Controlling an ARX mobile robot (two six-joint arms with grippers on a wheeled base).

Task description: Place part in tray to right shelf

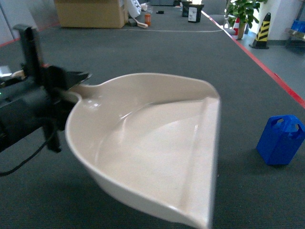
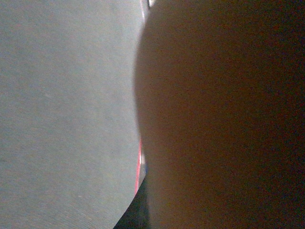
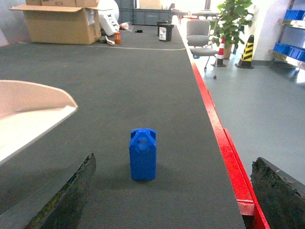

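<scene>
A warehouse-like workshop: cardboard box (image 3: pixel 61 23), striped hazard cone (image 3: pixel 247 51), blue-crate rack (image 3: pixel 289 47), red-edged mat (image 3: pixel 143 95).

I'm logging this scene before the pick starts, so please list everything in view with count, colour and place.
Part: one, bright blue, upright on the dark carpet, right of the tray, apart from it.
Tray: one, cream, held above the carpet, empty.
Cardboard box: one, brown, far left.
Plant: one, green, far right.
Striped cone: one, yellow-black, right floor.
Office chair: one, grey, beyond the red edge.
Left gripper: black, shut on the tray handle.
Right gripper: black, open, facing the part.
</scene>
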